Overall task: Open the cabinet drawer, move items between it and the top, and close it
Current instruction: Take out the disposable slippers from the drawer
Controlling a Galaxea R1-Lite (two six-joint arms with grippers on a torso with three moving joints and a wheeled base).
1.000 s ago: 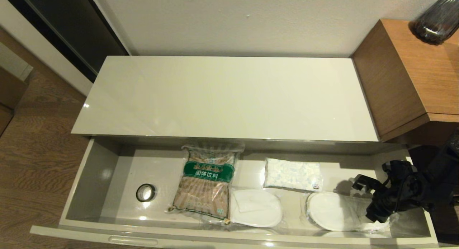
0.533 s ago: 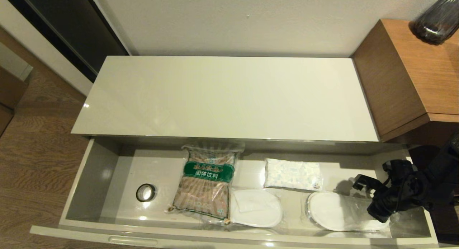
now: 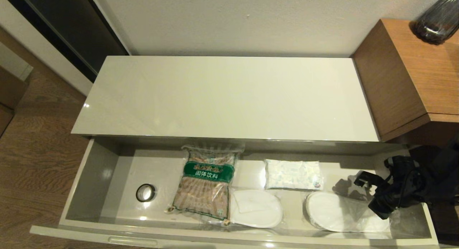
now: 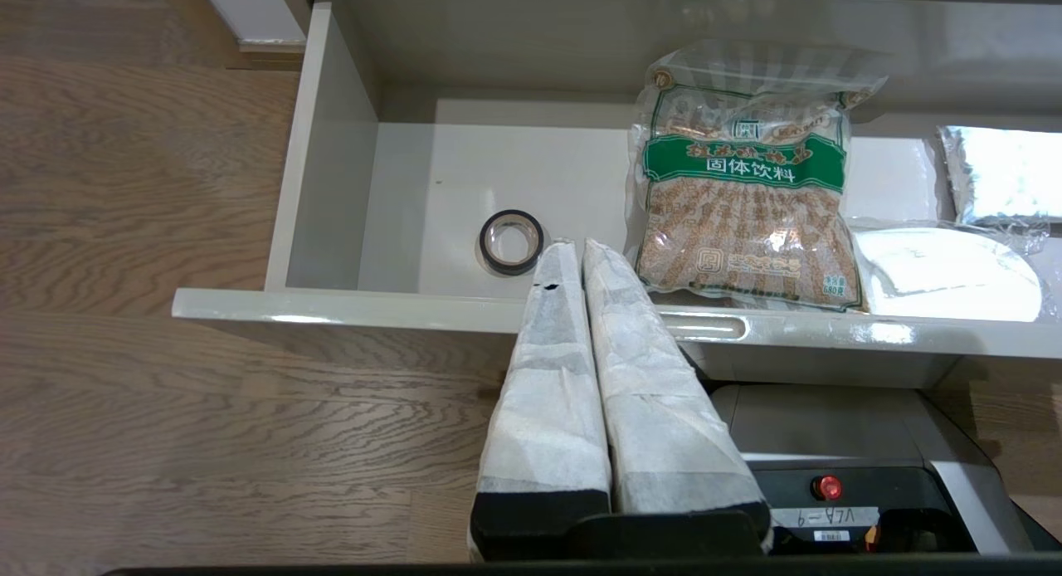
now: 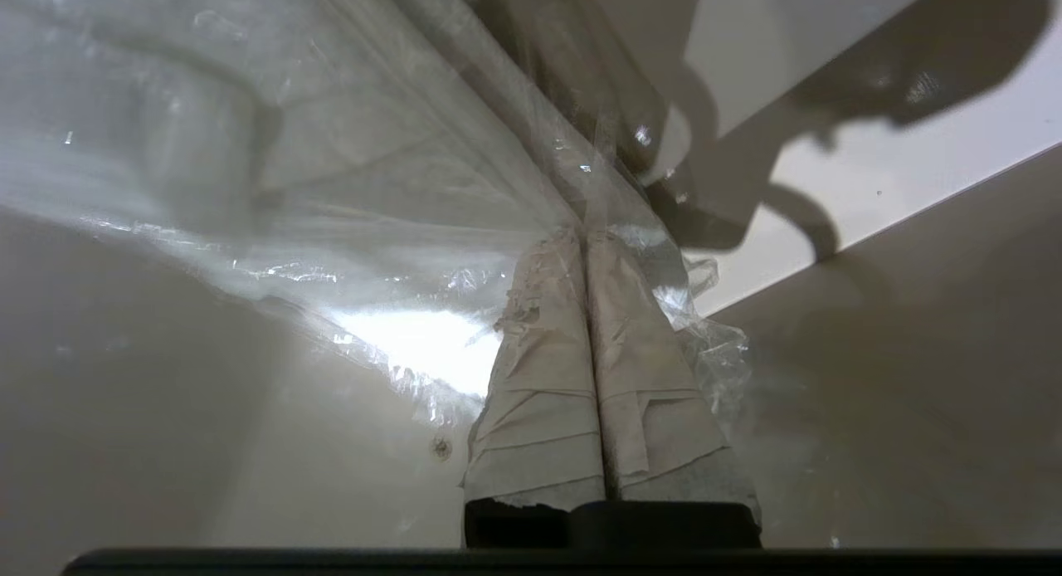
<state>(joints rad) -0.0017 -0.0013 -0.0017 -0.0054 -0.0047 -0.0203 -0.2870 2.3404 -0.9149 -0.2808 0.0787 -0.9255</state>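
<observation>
Pinched shut on the clear plastic of the right-hand slippers pack, the right gripper sits low inside the right end of the cabinet drawer; the right wrist view shows its two wrapped fingers pressed together with the film bunched between their tips.

Largest first: the top, a glossy cream slab, runs the width of the cabinet with nothing resting on it. To its right stands a taller orange-brown wooden unit carrying a dark glass vase.

Below the top, the drawer is pulled open, one of its slim recessed handles visible on the front. Inside, a brown packet with a green band lies near the middle. Just right of it lies a second white slippers pack, touching the packet's lower corner. The tissue pack lies toward the back, between the two slipper packs. A small black tape roll sits well apart on the left.

The left gripper hangs outside the drawer front, fingers closed together and empty.
</observation>
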